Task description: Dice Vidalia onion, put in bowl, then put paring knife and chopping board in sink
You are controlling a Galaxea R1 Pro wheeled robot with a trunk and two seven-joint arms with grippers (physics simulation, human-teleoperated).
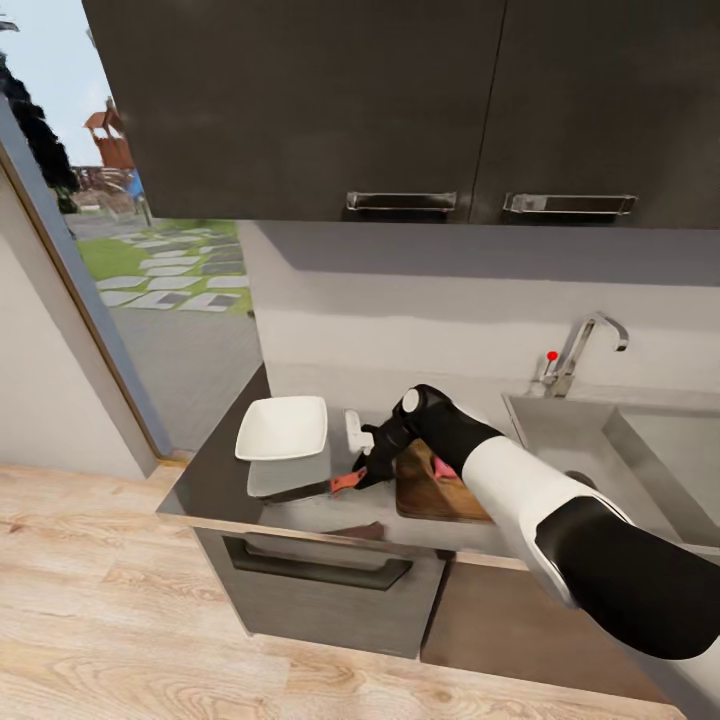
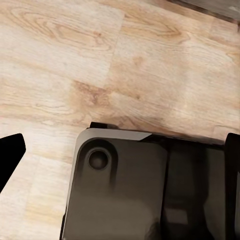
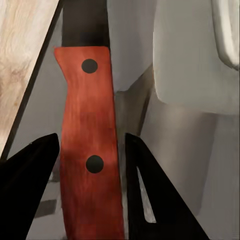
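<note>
Right gripper [image 3: 87, 170] stood closed, fingers either side of the paring knife [image 3: 90, 150] handle, clamped. Chopping board [image 1: 425, 490] just behind it. Left gripper's state: cannot tell.

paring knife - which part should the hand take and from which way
Take the paring knife by its red-orange handle, coming from above with a finger on each long side. It is held up above the countertop, handle end toward the chopping board, and the right hand already grips that handle.

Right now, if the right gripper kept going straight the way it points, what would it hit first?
Probably the grey countertop: the paring knife's red-orange handle is already held between the right gripper fingers, above it. Depth is unclear.
</note>
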